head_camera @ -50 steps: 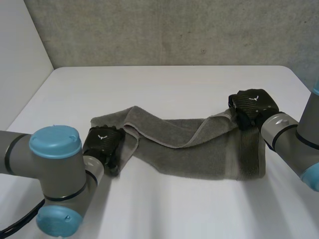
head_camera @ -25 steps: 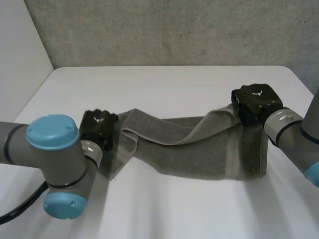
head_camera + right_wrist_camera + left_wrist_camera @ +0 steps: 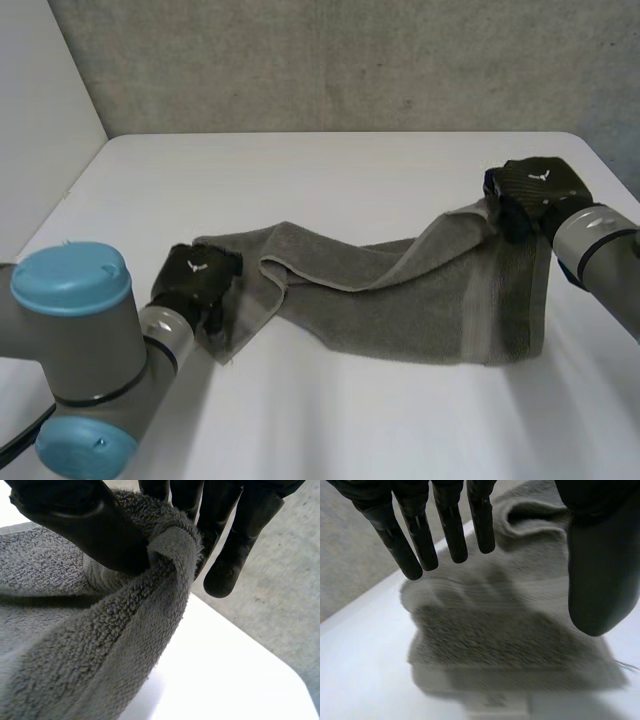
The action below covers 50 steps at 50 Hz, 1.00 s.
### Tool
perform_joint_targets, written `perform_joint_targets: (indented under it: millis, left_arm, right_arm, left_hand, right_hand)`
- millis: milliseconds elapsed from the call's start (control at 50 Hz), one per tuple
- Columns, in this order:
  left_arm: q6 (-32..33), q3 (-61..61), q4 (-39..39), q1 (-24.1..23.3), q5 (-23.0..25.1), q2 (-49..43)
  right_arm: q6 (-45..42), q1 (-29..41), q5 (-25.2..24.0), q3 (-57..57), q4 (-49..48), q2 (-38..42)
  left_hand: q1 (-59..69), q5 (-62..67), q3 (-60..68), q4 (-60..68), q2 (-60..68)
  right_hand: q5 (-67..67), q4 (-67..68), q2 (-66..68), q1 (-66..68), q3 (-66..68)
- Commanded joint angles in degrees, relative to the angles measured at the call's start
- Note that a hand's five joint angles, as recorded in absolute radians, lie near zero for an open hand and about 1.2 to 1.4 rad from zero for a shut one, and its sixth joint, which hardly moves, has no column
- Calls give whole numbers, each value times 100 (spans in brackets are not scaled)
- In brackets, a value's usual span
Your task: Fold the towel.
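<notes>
White table point(image 3: 350, 180) bears rumpled grey terry towel point(image 3: 420, 310), right hand point(image 3: 535, 190) pinching.

Grey towel point(image 3: 100, 645) edge between thumb and fingers point(image 3: 240, 535) of right robot hand point(image 3: 85, 525)

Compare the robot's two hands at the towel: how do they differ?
The right hand pinches a corner of the towel between thumb and fingers; the left hand has straight fingers gripping nothing. The right hand's corner is raised off the table; the end under the left hand rests on it. Both are black, at opposite ends.
</notes>
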Motion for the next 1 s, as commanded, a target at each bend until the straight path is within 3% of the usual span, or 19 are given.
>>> perform_joint_targets:
  millis: [20, 380, 1000]
  left_arm:
    - [10, -165, 32, -41, -13, -224]
    - [54, 99, 138, -6, -31, -761]
    - [98, 740, 200, -6, -13, -1139]
  right_arm:
    - [-158, -1, 3, 42, -11, 85]
    - [-176, -1, -6, 86, -38, 164]
    - [-176, -1, -14, 103, -55, 208]
  left_hand:
    - [-1021, -1855, -931, -1076, -986]
    - [-1140, -1975, -1051, -1196, -1106]
    - [960, 125, 1049, 904, 994]
  right_hand:
    - [358, 305, 587, 376, 350]
    - [358, 305, 587, 376, 350]
    - [358, 305, 587, 376, 350]
